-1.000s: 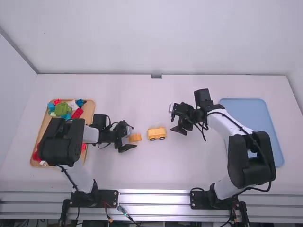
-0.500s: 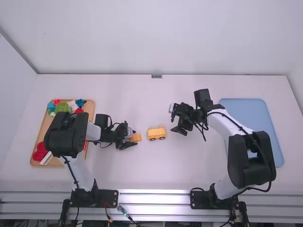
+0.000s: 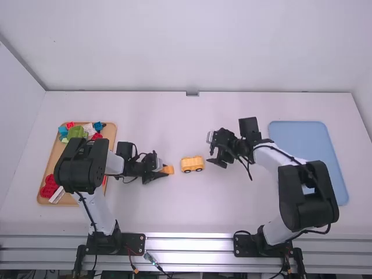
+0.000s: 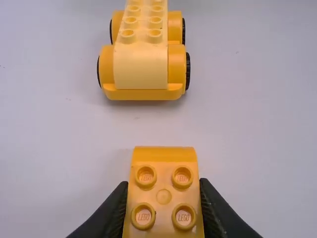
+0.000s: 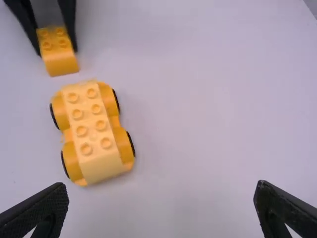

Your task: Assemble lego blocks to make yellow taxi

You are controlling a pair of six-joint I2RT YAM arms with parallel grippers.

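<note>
The yellow wheeled car base (image 3: 192, 164) sits upright on the white table (image 3: 192, 215), roughly between the two arms, its rows of studs facing up. Just to its left, and apart from it, is the small yellow curved brick (image 4: 163, 193), studs up, its rounded end towards the car base. The left gripper (image 4: 163, 182) has that brick pinched between its two fingers, one on each side. Near the car base on its right, the right gripper (image 5: 161, 185) is spread wide and empty. Well off to the left of the car base lies the wooden tray (image 3: 110, 131) with mixed loose blocks (image 3: 75, 132); well off to its right is the blue tray (image 3: 305, 142).

The step in hand looks like seating the brick on the car base as a cab. To do it well, lift clear of the base's studs, square the brick to their rows, then press straight down (a brick put on askew tends to ride up on one edge). The base could roll on its wheels, so steadying it with the right gripper seems wise.
</note>
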